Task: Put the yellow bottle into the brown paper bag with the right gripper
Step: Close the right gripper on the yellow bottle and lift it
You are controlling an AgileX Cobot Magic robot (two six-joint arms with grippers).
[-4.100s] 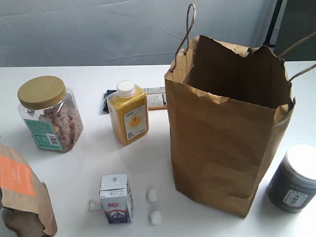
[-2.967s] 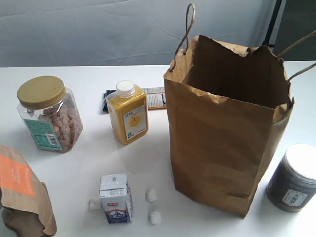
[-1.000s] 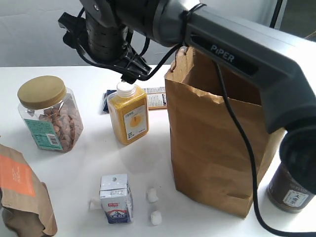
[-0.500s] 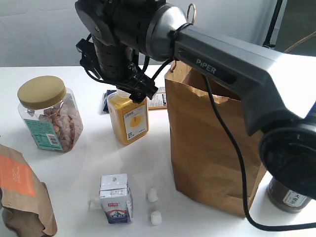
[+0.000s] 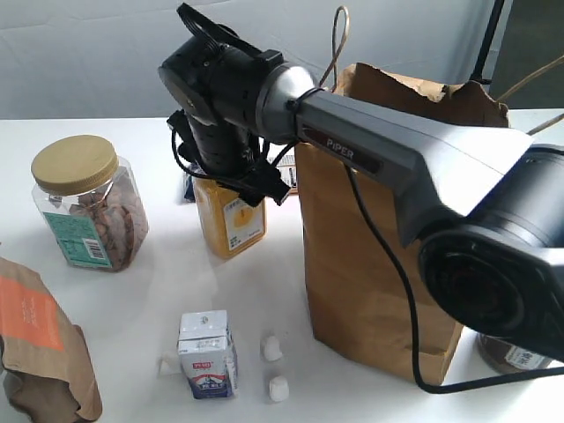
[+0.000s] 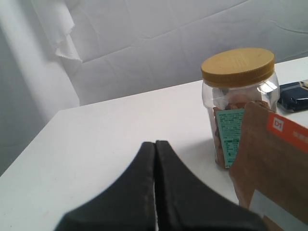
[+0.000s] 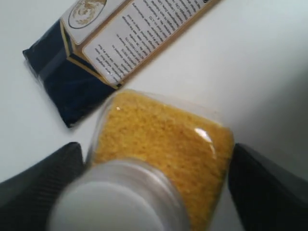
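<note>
The yellow bottle (image 5: 231,220) stands on the white table left of the brown paper bag (image 5: 344,264). Its white cap is hidden under my right gripper (image 5: 233,181) in the exterior view. In the right wrist view the bottle (image 7: 163,139) fills the space between the two black fingers (image 7: 38,183), one on each side of its shoulders, with a thin gap still showing on one side. The right gripper (image 7: 154,185) is open around the bottle. The bag stands upright with its mouth open. My left gripper (image 6: 155,144) is shut and empty, high over bare table.
A nut jar with a gold lid (image 5: 84,207) stands at the left, with a brown pouch with an orange label (image 5: 35,344) in front of it. A small milk carton (image 5: 207,352) and white bits (image 5: 271,348) lie near the front. A dark blue packet (image 7: 72,82) lies behind the bottle.
The right arm came in from above and lowered onto the bottle; its fingers now straddle the bottle's top, covering the cap. Bottle and bag have not moved.
</note>
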